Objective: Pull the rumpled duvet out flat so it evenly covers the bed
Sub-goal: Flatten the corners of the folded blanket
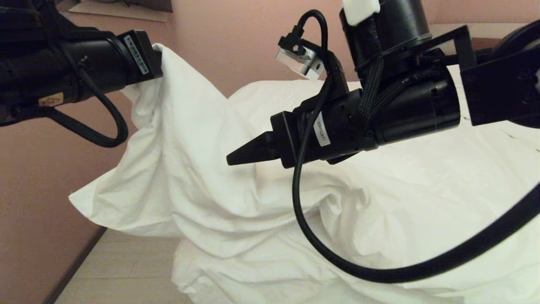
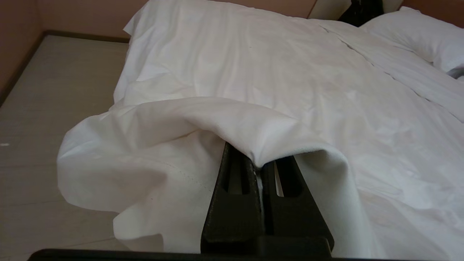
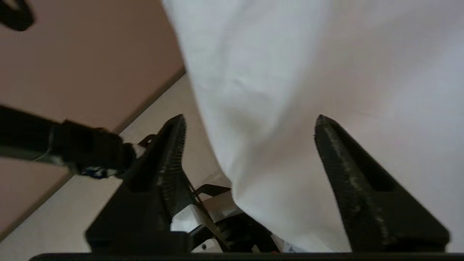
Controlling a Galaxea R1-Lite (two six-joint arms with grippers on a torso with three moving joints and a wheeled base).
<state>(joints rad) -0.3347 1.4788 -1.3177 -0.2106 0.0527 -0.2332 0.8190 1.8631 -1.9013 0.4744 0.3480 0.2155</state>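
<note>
My left gripper is clamped on a fold of the soft, creased white duvet, lifting it in a peak off the bed's left edge. My right gripper stands apart, cloth hanging between its ribbed black fingers. Only the left wrist view shows a pillow at the head.

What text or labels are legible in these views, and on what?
No text reads clearly.
White sticker on left arm: print too small to read.
White sticker on right gripper body: sideways print, too blurred to read.
Yellow warning-triangle sticker on the left arm: a symbol, no readable words.
Duvet: no print.
</note>
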